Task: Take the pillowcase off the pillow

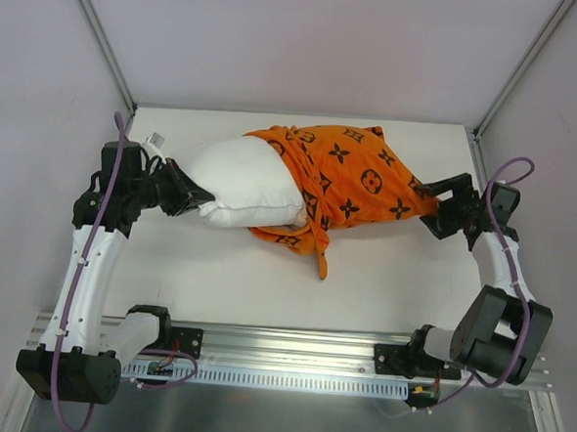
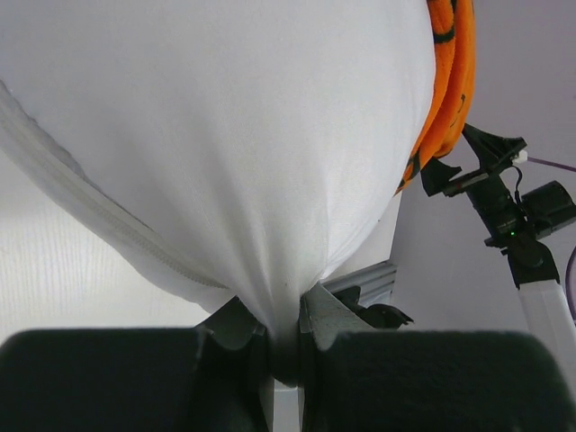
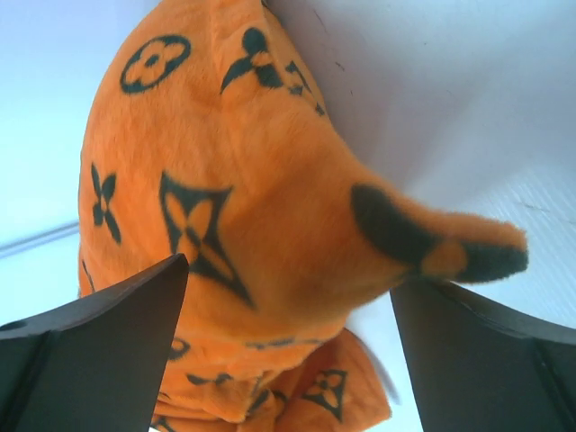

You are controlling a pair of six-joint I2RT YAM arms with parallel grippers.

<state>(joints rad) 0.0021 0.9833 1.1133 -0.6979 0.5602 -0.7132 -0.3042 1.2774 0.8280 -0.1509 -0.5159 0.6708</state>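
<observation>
The white pillow (image 1: 246, 182) lies across the table's middle, its left half bare. The orange pillowcase (image 1: 354, 181) with dark motifs covers its right half, bunched. My left gripper (image 1: 194, 193) is shut on the pillow's left corner; in the left wrist view the white fabric (image 2: 243, 153) is pinched between the fingers (image 2: 331, 317). My right gripper (image 1: 434, 207) is open at the pillowcase's right end. In the right wrist view the orange cloth (image 3: 270, 207) sits between the wide-apart fingers (image 3: 99, 351), untouched by them.
Grey walls with metal frame posts (image 1: 98, 38) enclose the white table (image 1: 382, 281). A metal rail (image 1: 290, 348) runs along the near edge. The right arm shows in the left wrist view (image 2: 513, 225).
</observation>
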